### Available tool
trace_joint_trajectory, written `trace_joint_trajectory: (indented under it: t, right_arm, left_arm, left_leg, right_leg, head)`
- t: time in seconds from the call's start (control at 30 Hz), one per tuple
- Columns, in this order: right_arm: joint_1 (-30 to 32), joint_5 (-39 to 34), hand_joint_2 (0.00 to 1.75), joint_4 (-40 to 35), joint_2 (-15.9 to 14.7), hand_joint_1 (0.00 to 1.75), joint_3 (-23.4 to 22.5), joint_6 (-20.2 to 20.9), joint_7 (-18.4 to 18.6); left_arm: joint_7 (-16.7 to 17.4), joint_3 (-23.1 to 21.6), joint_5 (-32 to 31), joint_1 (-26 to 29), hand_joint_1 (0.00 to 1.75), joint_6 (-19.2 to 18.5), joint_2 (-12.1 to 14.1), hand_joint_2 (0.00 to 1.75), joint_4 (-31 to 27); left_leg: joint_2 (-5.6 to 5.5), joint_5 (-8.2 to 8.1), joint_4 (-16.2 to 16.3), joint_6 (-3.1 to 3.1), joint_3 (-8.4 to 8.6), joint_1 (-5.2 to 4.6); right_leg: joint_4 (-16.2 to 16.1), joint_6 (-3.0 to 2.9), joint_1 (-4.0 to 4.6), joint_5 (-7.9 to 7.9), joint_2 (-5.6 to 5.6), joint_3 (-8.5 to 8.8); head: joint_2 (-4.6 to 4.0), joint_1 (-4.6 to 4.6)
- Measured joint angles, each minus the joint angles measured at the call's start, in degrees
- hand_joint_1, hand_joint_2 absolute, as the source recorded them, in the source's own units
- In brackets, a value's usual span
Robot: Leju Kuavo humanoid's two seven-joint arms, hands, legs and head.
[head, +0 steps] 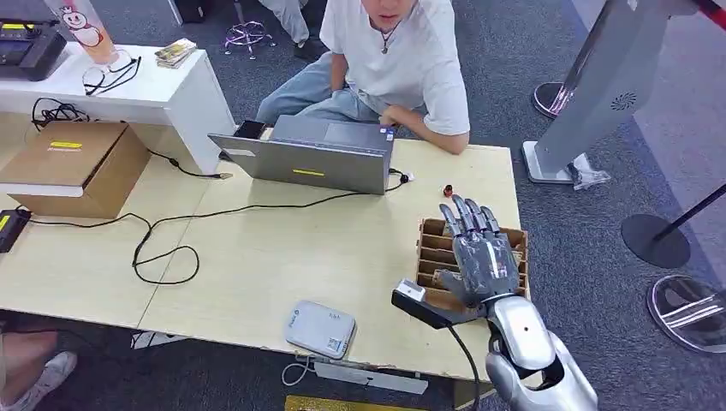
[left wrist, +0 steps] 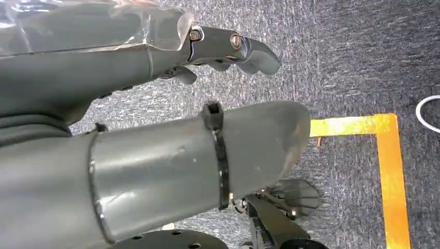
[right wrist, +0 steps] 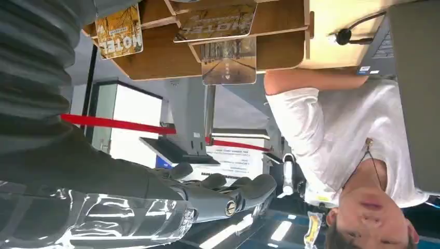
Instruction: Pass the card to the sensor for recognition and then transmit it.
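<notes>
A: Where are the cards relative to the fingers?

B: In the head view the right hand [head: 484, 257] hovers flat over the card rack [head: 431, 248] at the bench's [head: 257, 257] near right corner, palm down. Its fingers [head: 467, 216] are straight and slightly spread, pointing toward the far edge, and they hold nothing. The cards sit in the rack's slots below the palm; whether any finger touches one I cannot tell.

A: How do the cards look?

B: The right wrist view shows them best. One card [right wrist: 120, 31] is yellow-brown with a tree picture and the word "HOTEL" in pale letters. A second card [right wrist: 215, 23], with the same lettering, lies in the next slot. A third card [right wrist: 228, 61] is paler, with a printed scene, and sticks out past the rack's edge. All stand between thin wooden dividers.

A: And the sensor?

B: A grey sensor [head: 319, 329] with rounded corners lies flat at the bench's near edge, left of the rack and well apart from the hand. A white cable leaves it over the edge.

A: The left hand?

B: The left hand [left wrist: 155, 129] hangs over grey carpet and a yellow floor line [left wrist: 386, 171]. Its fingers [left wrist: 233, 49] are lightly curled, apart from the thumb, with nothing in them.

A: Anything else?

B: A person [head: 402, 60] in a white shirt sits at the far edge behind a grey laptop [head: 308, 154].
</notes>
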Motion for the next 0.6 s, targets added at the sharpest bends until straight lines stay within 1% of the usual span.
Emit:
trace_joint_trajectory:
  t: [0.33,0.4,0.53,0.6]
  right_arm:
    - [0.0,0.0,1.75,1.1,0.0,0.0,-0.4,0.3,0.0]
    - [0.0,0.0,1.75,1.3,0.0,0.09,-0.4,0.3,0.0]
    - [-0.1,0.0,1.75,1.6,0.0,0.12,-0.6,0.3,0.0]
    - [-0.1,-0.2,1.75,1.8,0.0,0.23,-0.8,0.4,0.0]
  left_arm:
    - [0.1,0.0,-0.1,0.0,0.0,-0.1,0.0,0.0,0.0]
    - [0.1,0.0,-0.1,0.0,0.0,-0.1,0.0,0.0,0.0]
    - [0.3,0.0,-0.2,-0.1,0.0,-0.1,0.0,0.0,0.0]
    - [0.3,0.0,-0.2,-0.1,0.0,-0.1,0.0,0.0,0.0]
  left_leg:
    - [0.0,0.0,0.0,0.0,0.0,0.0]
    - [0.0,0.0,0.0,0.0,0.0,0.0]
    - [0.0,0.0,0.0,0.0,0.0,0.0]
    - [0.0,0.0,0.0,0.0,-0.01,0.0]
  right_leg:
    - [0.0,0.0,0.0,0.0,0.0,0.0]
    - [0.0,0.0,0.0,0.0,0.0,0.0]
    - [0.0,0.0,0.0,0.0,0.0,0.0]
    - [0.0,0.0,0.0,0.0,-0.01,0.0]
  head:
    - [0.0,0.0]
    - [0.0,0.0]
    - [0.0,0.0]
    - [0.0,0.0]
